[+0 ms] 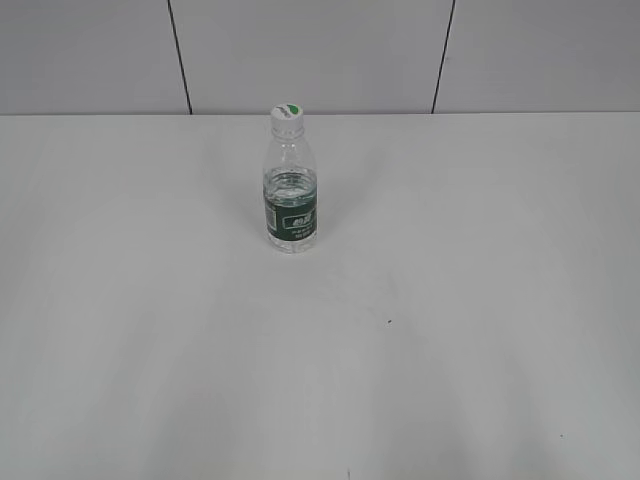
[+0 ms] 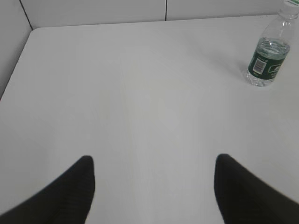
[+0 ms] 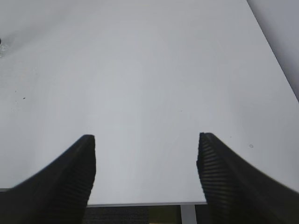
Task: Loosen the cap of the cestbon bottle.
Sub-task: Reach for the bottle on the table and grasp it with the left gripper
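The cestbon bottle [image 1: 291,200] stands upright on the white table, clear plastic with a dark green label band. Its white cap [image 1: 286,115] with a green mark sits on top. The bottle also shows at the upper right of the left wrist view [image 2: 267,58], with its cap cut off by the frame edge. Only a sliver of the bottle shows at the left edge of the right wrist view [image 3: 2,47]. My left gripper [image 2: 154,161] is open and empty, well short of the bottle. My right gripper [image 3: 146,140] is open and empty over the table's front edge. Neither gripper shows in the exterior view.
The white table [image 1: 450,300] ends at a grey panelled wall [image 1: 320,50] behind the bottle. The table's left rounded corner [image 2: 32,31] and its right edge [image 3: 275,60] show in the wrist views. The front edge [image 3: 145,204] lies under my right gripper.
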You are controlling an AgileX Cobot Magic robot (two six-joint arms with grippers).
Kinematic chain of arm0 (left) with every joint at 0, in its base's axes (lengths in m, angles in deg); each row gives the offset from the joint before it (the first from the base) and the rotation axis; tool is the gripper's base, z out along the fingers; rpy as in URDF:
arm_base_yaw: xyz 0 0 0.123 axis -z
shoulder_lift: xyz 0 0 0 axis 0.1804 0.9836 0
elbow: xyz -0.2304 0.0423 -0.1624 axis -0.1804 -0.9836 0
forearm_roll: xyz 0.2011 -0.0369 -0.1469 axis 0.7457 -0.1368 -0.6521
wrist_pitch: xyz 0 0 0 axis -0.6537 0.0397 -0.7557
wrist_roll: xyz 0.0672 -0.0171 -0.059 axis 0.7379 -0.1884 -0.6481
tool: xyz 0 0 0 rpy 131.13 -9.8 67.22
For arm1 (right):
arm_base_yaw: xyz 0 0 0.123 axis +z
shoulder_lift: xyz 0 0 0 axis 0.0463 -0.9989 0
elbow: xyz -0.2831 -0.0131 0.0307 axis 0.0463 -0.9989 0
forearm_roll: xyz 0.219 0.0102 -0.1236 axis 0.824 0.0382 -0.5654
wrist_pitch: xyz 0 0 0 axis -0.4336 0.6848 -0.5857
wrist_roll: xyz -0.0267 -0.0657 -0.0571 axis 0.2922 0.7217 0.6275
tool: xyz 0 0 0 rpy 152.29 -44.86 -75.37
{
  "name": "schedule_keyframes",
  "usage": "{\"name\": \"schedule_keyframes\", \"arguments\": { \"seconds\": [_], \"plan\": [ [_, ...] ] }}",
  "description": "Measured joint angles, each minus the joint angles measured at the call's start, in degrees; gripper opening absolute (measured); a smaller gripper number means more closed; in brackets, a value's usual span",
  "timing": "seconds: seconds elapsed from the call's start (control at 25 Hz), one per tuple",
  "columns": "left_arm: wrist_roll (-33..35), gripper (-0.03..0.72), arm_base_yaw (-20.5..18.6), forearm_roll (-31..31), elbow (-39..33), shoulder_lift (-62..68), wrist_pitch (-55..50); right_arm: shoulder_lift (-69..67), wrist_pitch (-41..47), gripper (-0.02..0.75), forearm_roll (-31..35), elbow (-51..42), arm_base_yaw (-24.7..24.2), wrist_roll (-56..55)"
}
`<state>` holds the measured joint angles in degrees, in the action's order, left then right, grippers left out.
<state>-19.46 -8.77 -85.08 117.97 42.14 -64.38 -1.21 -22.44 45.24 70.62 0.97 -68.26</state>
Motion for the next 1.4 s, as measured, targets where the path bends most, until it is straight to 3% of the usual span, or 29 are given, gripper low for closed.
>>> {"name": "schedule_keyframes", "arguments": {
  "seconds": [0.68,1.0,1.4],
  "plan": [
    [0.0,0.485,0.0,0.0,2.8,1.9,4.2,0.0,0.0,0.521,0.0,0.0,0.0,0.0],
    [3.0,0.485,0.0,0.0,10.0,19.6,24.2,0.0,0.0,0.521,0.0,0.0,0.0,0.0],
    [3.9,0.485,0.0,0.4,10.8,43.9,57.4,0.0,0.0,0.521,0.0,0.0,0.0,0.0]
  ]
}}
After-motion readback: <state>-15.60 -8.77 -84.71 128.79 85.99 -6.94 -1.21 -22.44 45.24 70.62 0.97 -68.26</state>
